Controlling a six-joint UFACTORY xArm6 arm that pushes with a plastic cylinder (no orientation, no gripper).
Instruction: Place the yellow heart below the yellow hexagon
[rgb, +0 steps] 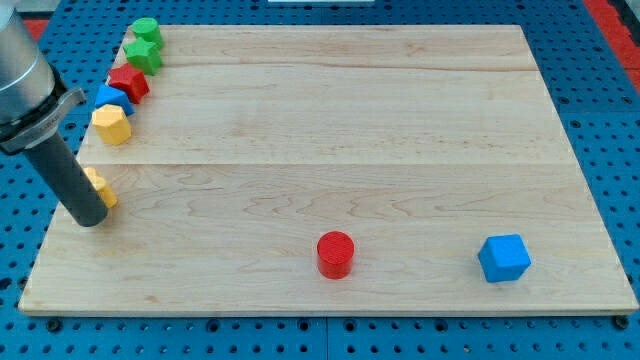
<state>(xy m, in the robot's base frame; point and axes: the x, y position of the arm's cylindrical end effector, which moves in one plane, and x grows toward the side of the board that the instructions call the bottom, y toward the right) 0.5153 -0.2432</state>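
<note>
The yellow hexagon (112, 124) lies near the board's left edge, at the lower end of a column of blocks. The yellow heart (102, 188) lies below it, also by the left edge, and is partly hidden by the rod. My tip (90, 220) rests on the board just left of and below the yellow heart, touching or nearly touching it.
Above the hexagon, along the left edge, sit a blue block (112, 99), a red star (129, 82), a green star (144, 55) and a green block (147, 30). A red cylinder (335, 254) and a blue cube (503, 258) lie near the view's bottom.
</note>
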